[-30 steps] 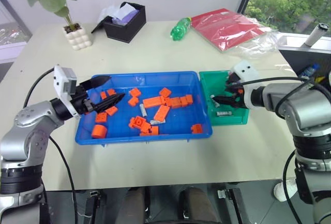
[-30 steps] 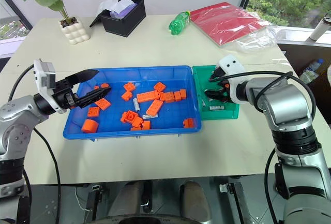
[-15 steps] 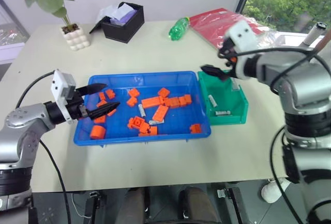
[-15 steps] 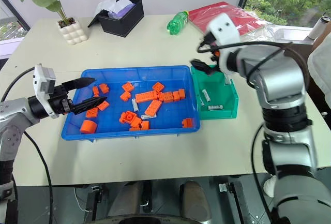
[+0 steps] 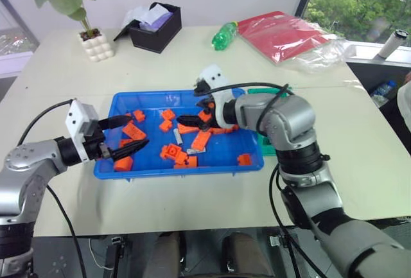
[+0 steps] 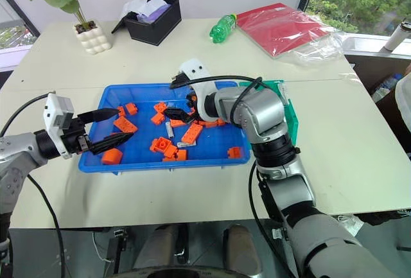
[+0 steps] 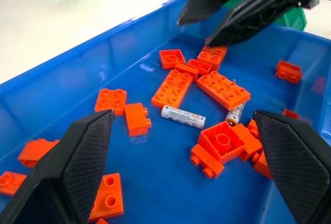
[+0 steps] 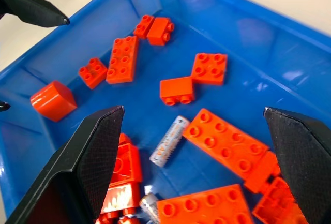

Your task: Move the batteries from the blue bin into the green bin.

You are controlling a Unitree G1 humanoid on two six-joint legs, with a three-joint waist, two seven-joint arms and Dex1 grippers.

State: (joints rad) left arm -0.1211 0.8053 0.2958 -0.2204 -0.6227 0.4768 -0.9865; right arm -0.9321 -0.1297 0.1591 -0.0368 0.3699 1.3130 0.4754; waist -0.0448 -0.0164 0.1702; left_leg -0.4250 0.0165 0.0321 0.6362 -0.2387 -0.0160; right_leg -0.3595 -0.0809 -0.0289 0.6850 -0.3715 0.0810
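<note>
The right gripper [image 8: 191, 125], its 2 black fingers spread wide and empty, hangs over the wide bright-blue plastic bin [image 5: 128, 170]. Directly between those fingers lies 1 silver-grey cylindrical battery [image 8: 169, 140], its long axis pointing away from them. The left gripper [image 5: 131, 131], also open and empty, hovers farther off at the blue bin's other end. Orange toy bricks [image 5: 200, 140] surround the battery; a 2nd battery [image 7: 235, 114] lies close beside it. The small green plastic bin [image 6: 290, 116] adjoins the blue bin, its contents hidden.

Glossy plastic blue bin [image 5: 122, 169], shiny metallic batteries [image 7: 182, 117]

the right gripper [image 5: 192, 115] reaches across from the right with its 2 black fingers spread wide, pointing left and slightly down, while the left gripper [image 5: 126, 135] is held low at the left, fingers apart too.
</note>
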